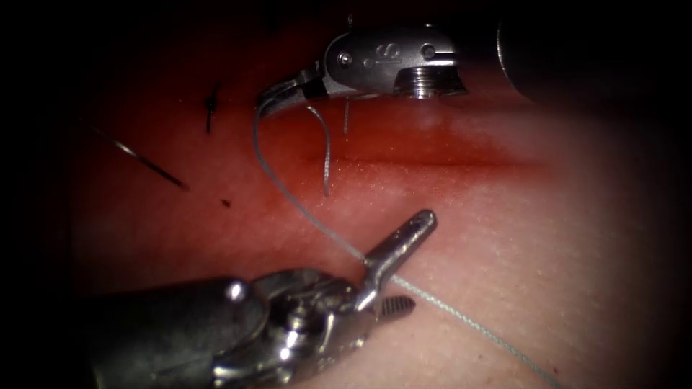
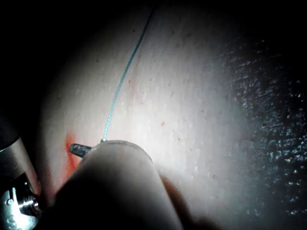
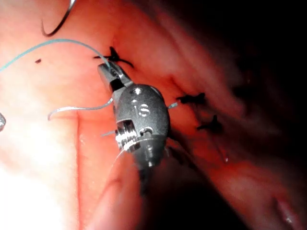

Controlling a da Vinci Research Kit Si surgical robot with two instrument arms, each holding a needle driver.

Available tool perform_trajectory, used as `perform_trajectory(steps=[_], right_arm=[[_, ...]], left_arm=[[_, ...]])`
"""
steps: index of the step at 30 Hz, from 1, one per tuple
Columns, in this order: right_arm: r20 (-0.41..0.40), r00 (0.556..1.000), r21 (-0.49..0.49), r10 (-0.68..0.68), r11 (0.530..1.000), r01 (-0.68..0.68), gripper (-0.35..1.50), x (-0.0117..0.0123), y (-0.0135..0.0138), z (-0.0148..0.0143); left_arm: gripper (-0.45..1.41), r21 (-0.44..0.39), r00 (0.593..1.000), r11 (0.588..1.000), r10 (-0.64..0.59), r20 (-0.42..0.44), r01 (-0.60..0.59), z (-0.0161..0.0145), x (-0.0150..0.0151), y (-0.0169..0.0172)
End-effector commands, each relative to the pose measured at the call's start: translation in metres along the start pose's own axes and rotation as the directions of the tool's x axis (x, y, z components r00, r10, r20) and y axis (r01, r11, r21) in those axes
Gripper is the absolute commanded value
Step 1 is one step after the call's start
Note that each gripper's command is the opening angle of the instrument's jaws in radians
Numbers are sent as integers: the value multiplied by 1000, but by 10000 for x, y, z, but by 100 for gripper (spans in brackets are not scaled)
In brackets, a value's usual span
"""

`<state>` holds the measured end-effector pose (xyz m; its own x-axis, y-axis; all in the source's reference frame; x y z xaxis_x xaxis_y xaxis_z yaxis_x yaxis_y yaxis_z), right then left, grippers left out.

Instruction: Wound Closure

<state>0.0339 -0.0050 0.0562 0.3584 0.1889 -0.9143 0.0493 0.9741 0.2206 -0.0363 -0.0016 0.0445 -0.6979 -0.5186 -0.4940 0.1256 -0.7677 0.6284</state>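
The tissue [image 1: 504, 238] has a cut [image 1: 432, 161] running sideways with red fluid along it. My right tool [image 1: 277, 97] reaches in from the upper right, its jaws shut on the pale thread [image 1: 303, 212] at the cut's left end. From there the thread curves down and passes between the open jaws of my left tool [image 1: 402, 270], then runs off to the lower right. A short thread tail [image 1: 326, 155] hangs below the right tool. The curved needle [image 1: 144, 162] lies on the tissue left of the cut, held by neither tool. It also appears in the right wrist view [image 3: 57, 24].
Dark knotted stitches [image 1: 210, 106] sit left of the right tool, and several dark stitches [image 3: 192, 99] lie along the closed part of the wound. The thread [image 2: 120, 86] crosses pale tissue in the left wrist view.
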Motion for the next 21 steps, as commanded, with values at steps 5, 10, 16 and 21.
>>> perform_trajectory(steps=[5, 10, 16, 21], right_arm=[[1, 1000, -3, 2, 1000, -2, -35, 0, 11, 10], [2, 1000, -4, 9, 1000, -9, -35, -1, 13, 10], [-2, 1000, -3, 9, 1000, -9, -35, -1, 13, 10], [-2, 1000, -2, 8, 1000, -8, -35, -1, 11, 10]], left_arm=[[73, -3, 1000, 1000, 17, -24, -17, 21, 16, 13], [69, 3, 999, 1000, 22, -41, -22, 22, 25, 16], [61, 6, 998, 1000, 23, -59, -23, 17, 35, 13], [17, 7, 998, 1000, 24, -64, -24, 18, 37, 12]])
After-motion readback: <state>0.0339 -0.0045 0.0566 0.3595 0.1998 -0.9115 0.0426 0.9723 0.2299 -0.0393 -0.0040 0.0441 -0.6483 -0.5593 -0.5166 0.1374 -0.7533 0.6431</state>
